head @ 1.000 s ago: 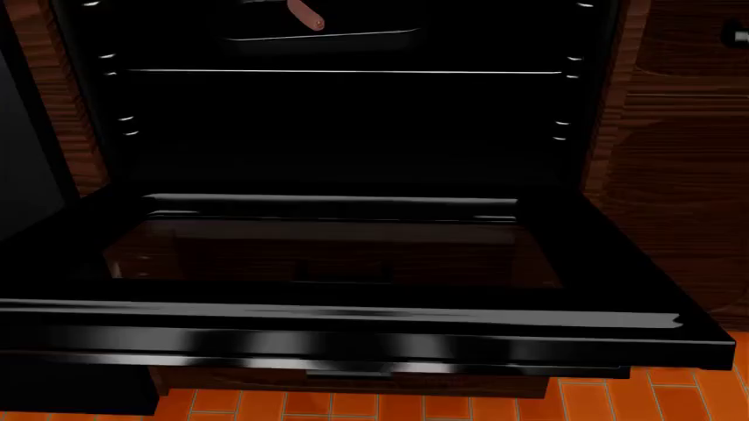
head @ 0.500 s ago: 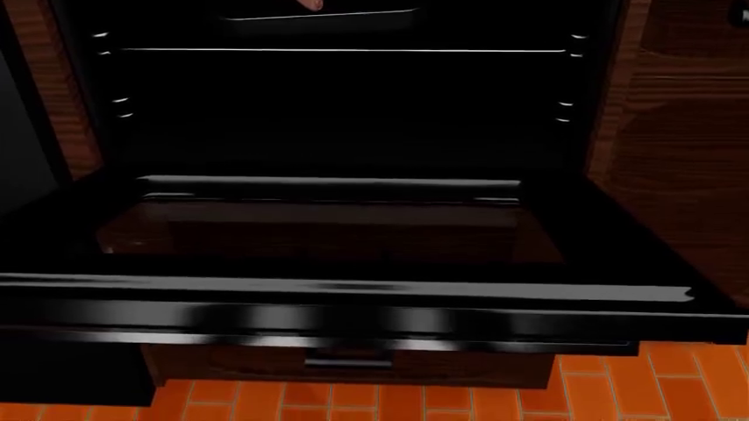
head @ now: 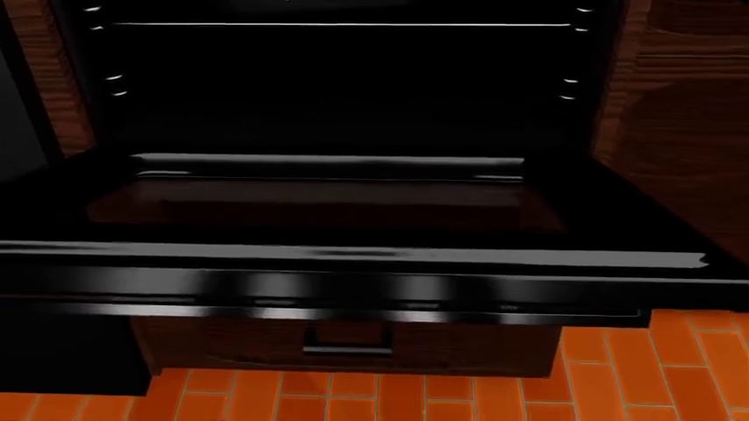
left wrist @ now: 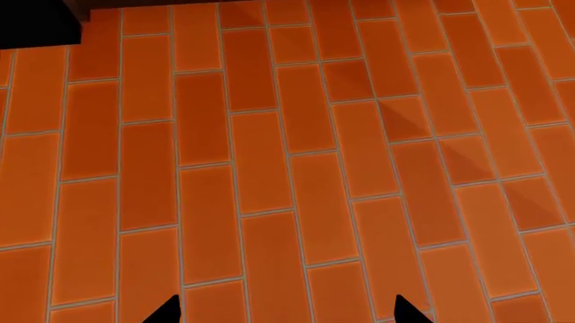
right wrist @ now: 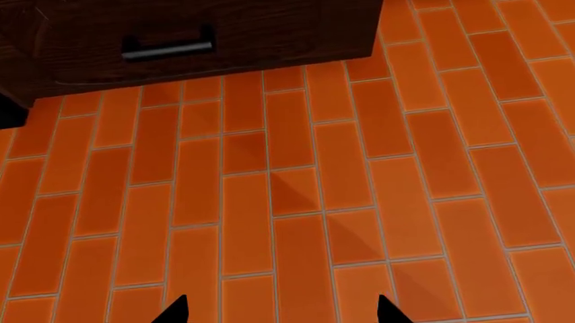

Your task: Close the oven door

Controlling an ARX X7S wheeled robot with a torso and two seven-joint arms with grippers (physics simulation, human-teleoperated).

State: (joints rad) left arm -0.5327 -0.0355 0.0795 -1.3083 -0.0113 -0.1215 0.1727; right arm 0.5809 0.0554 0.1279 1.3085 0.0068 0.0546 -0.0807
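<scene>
The oven door point(head: 351, 224) hangs fully open and lies flat, a glossy black panel with a dark glass window, filling the middle of the head view. A long glossy black bar runs along the near edge. Behind it gapes the dark oven cavity point(head: 339, 88) with rack rails on both sides. Neither arm shows in the head view. My left gripper point(left wrist: 285, 315) is open over bare orange floor tiles point(left wrist: 287, 161). My right gripper point(right wrist: 280, 313) is open too, above the tiles and short of a brown wooden drawer point(right wrist: 188, 33).
Under the door sits the brown wooden drawer point(head: 345, 342) with a short metal handle point(right wrist: 167, 48). Brown wooden cabinet panels point(head: 685, 123) flank the oven on the right. A dark appliance side point(head: 17, 96) stands at the left. Orange brick floor point(head: 632, 377) lies below.
The head view has dropped lower and closer: the oven door and cavity have slid upward in the frame, the tray and sausage at the top have left view, and more drawer shows.
</scene>
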